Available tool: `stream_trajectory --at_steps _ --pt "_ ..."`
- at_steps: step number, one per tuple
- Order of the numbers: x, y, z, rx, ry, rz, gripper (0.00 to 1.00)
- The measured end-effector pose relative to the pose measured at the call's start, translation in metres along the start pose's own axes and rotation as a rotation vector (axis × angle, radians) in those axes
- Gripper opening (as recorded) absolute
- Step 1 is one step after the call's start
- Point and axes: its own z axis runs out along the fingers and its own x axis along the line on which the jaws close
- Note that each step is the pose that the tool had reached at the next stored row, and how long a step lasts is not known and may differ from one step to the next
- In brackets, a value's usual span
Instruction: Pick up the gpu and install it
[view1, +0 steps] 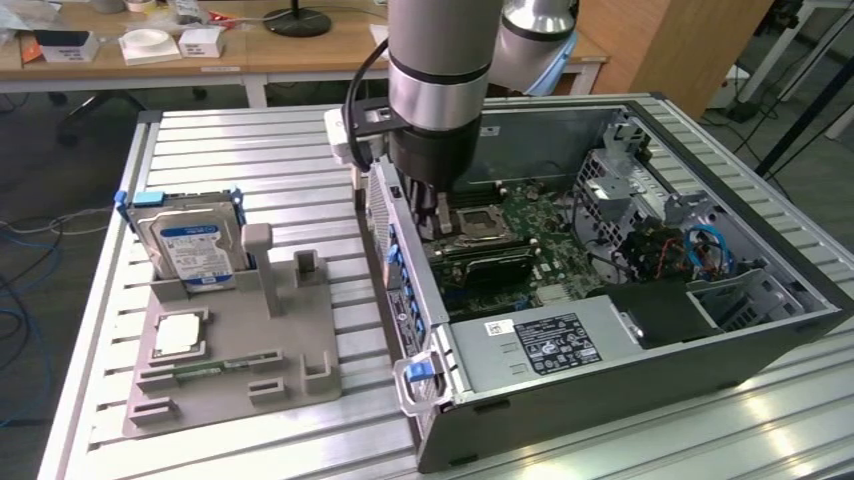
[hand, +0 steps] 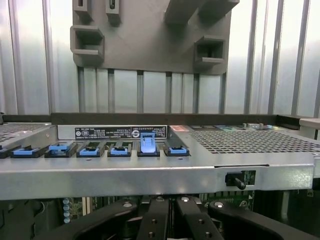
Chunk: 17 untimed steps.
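Black end effector (hand: 167, 220) inside computer case (view1: 641, 330)

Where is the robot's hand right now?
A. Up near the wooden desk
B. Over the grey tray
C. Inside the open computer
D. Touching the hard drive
C: the gripper reaches down into the computer case, just above the motherboard, away from the tray and hard drive.

Your arm (view1: 434, 75) is a silver tube with dark bands, black cable alongside; black screwed gripper (hand: 167, 220).
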Motion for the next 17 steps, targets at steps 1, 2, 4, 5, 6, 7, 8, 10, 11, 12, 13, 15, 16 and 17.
stream_trajectory --at_steps 1,2,4,5,6,7,8,10,11,12,13,15,16,17 --pt "0.001 0.0004 -0.0025 0.0 0.0 0.0 0.11" --pt "0.001 0.0002 -0.0059 -0.001 0.0002 0.0 0.11" --pt "0.002 -0.0002 -0.0113 -0.0042 0.0007 0.001 0.11" --pt "0.003 -0.0004 -0.0116 -0.0033 0.0005 0.005 0.11" --pt "0.004 -0.0001 -0.0047 -0.0022 0.0012 0.019 0.11" --pt "0.005 0.0003 0.002 -0.0011 0.0037 0.042 0.11" --pt "0.005 0.0004 0.0017 -0.0026 0.0026 0.045 0.11" --pt "0.004 0.0002 -0.0037 -0.003 -0.0045 0.046 0.11" --pt "0.004 -0.0005 -0.0079 -0.0028 -0.0055 0.046 0.11" --pt "0.003 -0.0012 -0.0127 -0.0028 -0.0059 0.046 0.11" --pt "0.003 -0.002 -0.0167 -0.0029 -0.0059 0.046 0.11" --pt "0.003 -0.0031 -0.0187 -0.0202 -0.003 0.048 0.11" --pt "0.003 -0.0036 -0.0192 -0.038 -0.0017 0.05 0.11" --pt "0.003 -0.0043 -0.0195 -0.0547 -0.0012 0.052 0.11"
